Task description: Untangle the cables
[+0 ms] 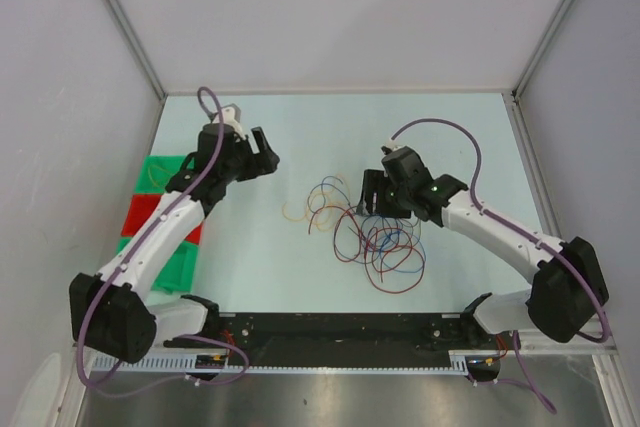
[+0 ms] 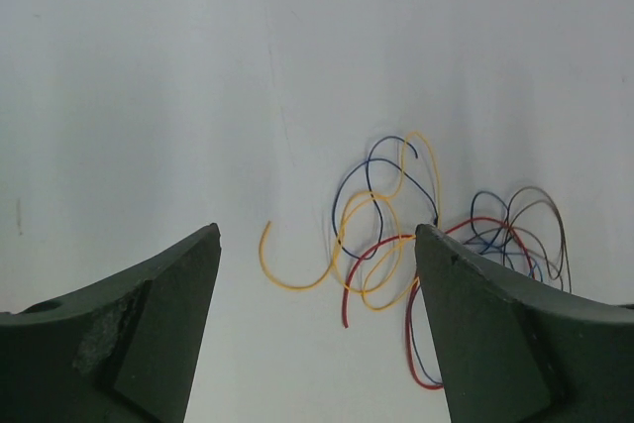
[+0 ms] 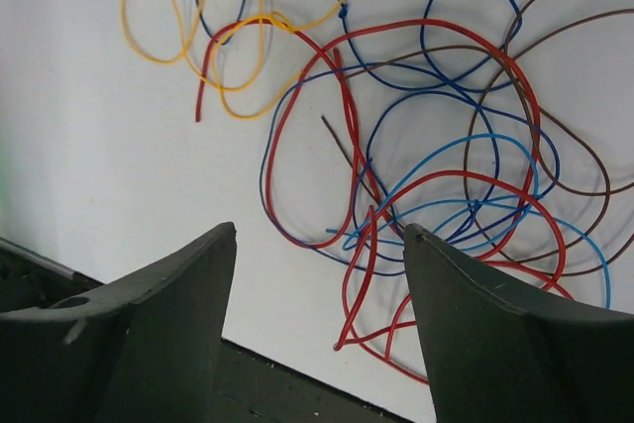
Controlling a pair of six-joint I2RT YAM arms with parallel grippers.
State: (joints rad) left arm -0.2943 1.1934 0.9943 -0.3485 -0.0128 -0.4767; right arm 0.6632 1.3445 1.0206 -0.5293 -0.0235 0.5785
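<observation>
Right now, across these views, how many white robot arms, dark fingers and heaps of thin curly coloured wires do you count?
White robot arms: 2
Dark fingers: 4
Heap of thin curly coloured wires: 1
Total: 7

Thin smooth plastic-coated cables [image 3: 436, 146], slightly glossy, on a matt, smooth pale table [image 1: 300, 127]. Dark matt plastic fingers [image 2: 149, 334], scuffed pale at one edge. White glossy plastic arm shells [image 1: 150, 237]; green and red matt bins [image 1: 160, 182].
</observation>
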